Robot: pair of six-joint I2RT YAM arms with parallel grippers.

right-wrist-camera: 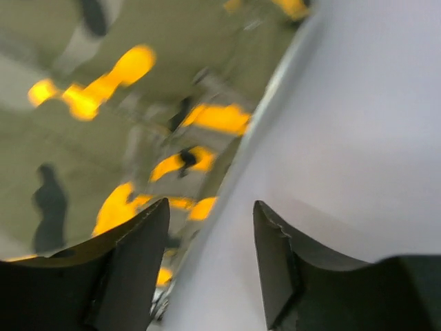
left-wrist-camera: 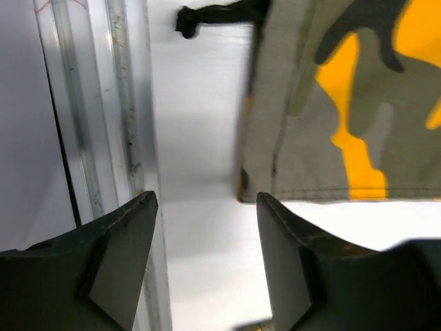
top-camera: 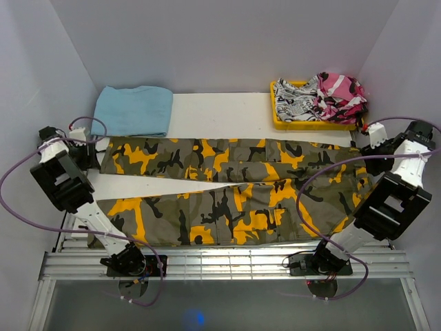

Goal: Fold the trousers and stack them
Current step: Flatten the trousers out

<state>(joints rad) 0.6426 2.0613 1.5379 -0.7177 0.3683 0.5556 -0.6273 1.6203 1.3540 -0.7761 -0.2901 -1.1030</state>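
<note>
The white table (top-camera: 220, 114) is carrying the trousers (top-camera: 234, 200), which are lying flat and unfolded across its near half, the two legs running out to the left and parting slightly, the waist sitting at the right. So the folding is only just starting, I'd say: both arms are reaching out to opposite ends of the far side. The left gripper (left-wrist-camera: 207, 200) is hovering with its jaws apart and nothing between them, just short of the far leg's hem (left-wrist-camera: 310, 189). The right gripper (right-wrist-camera: 210, 207) is likewise gaping, empty, over the waist edge, though that view is blurring. Next, each is probably needing to drop, pinch its end, and carry the far leg over onto the near one.
</note>
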